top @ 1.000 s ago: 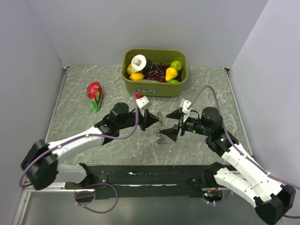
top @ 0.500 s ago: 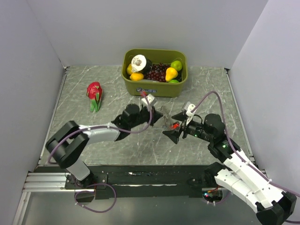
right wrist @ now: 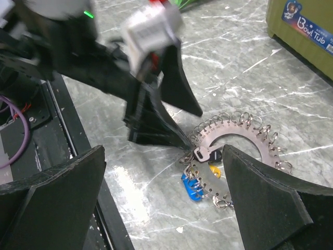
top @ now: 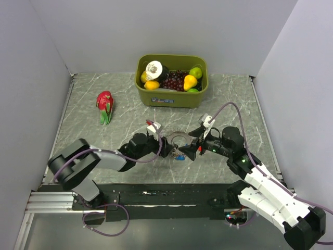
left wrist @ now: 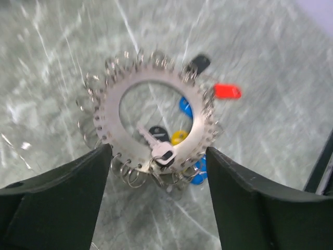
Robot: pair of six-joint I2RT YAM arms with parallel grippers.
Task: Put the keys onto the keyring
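Although the keyring (left wrist: 111, 112) lies flat on the table (left wrist: 270, 31) with several keys (left wrist: 156, 145) gathered along its near rim, the job cannot be judged finished from what is shown. A silver key with a dark head is seen lying across the ring's flat band, and a yellow key (left wrist: 179, 137) and a blue key (right wrist: 190, 185) are bunched among the small wire loops (left wrist: 93, 83) that fringe the rim, so these are judged to be hooked on already. A red key (left wrist: 227, 91) and a black key (left wrist: 197, 63) are seen just outside the far rim; whether they are attached cannot be told, since that view is blurred. Checking those two is probably what is left. The left gripper (left wrist: 157, 151) is held low with its fingers spread wide either side of the ring, and nothing is clamped between them. The right gripper (right wrist: 162, 151) is likewise held wide apart and empty, pointed at the ring from the other side. In the top view the ring is found between the two grippers, well in front of the green bin (top: 171, 99) of fruit. A blue label (right wrist: 307, 23) with a cartoon figure and white lettering is carried on the bin's wall, but the word is cut off and cannot be read with certainty.
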